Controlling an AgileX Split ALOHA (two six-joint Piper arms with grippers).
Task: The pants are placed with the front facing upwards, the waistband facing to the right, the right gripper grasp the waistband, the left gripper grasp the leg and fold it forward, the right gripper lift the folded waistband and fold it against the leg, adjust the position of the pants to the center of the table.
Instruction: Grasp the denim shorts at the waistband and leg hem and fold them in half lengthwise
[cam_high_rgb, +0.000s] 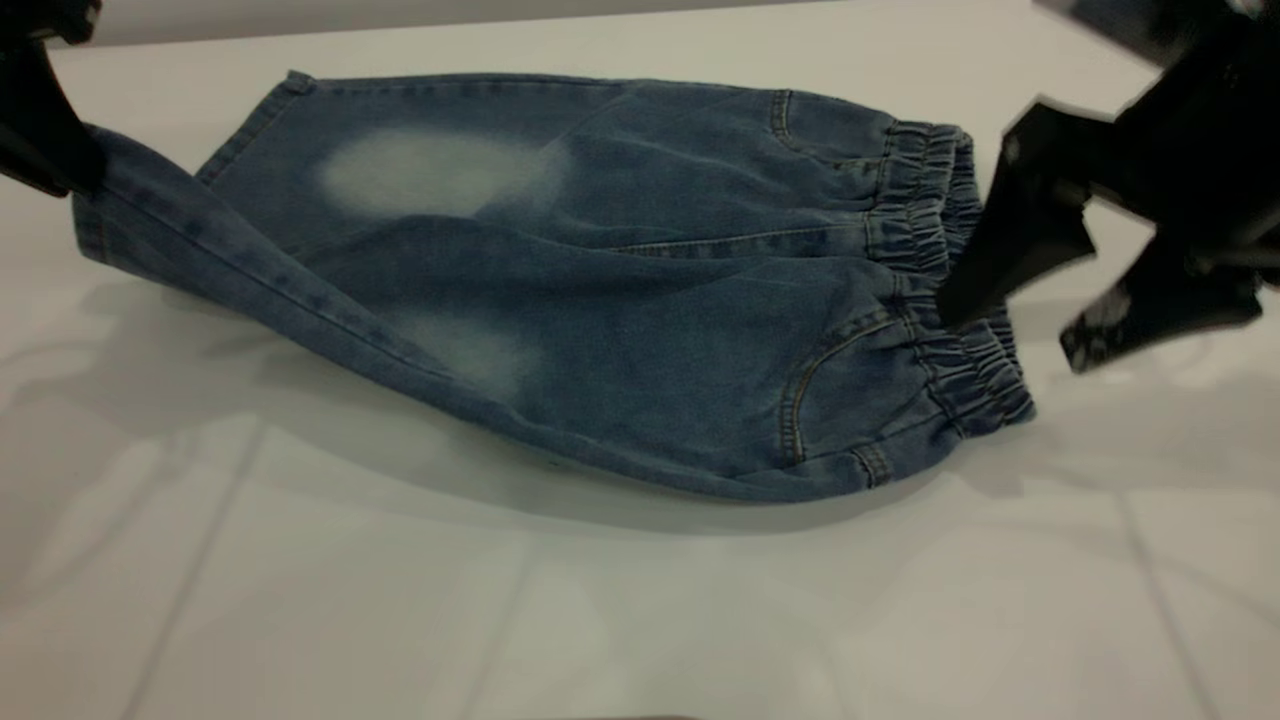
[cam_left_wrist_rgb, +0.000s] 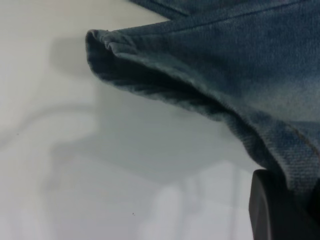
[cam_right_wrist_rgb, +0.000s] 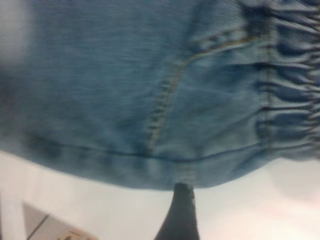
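Where the pants (cam_high_rgb: 640, 300) lie across the far half of the table (cam_high_rgb: 640, 620), you have them front up, legs toward the left arm and the waistband (cam_high_rgb: 945, 290) toward the right arm. The near leg is drawn up and out at its hem, so the denim along the front edge hangs clear of the white surface and throws a shadow under it.

From outside, the left gripper (cam_high_rgb: 45, 150) is only a dark shape at the raised hem corner. Its wrist view gives you more: the hem fold open and lifted off the table, and the cloth running down against one black finger (cam_left_wrist_rgb: 272, 210), so the jaws look pinched on the leg, though the second finger is hidden.

The right gripper (cam_high_rgb: 1010, 300) sits at the waistband. In the exterior view one wedge finger lies on top of the ruched band, the other well apart beyond it above the table: jaws spread, not closed on cloth. The right wrist view adds the pocket stitching (cam_right_wrist_rgb: 165, 105) and the pants' side edge, with one dark fingertip (cam_right_wrist_rgb: 181, 215) just under that edge.
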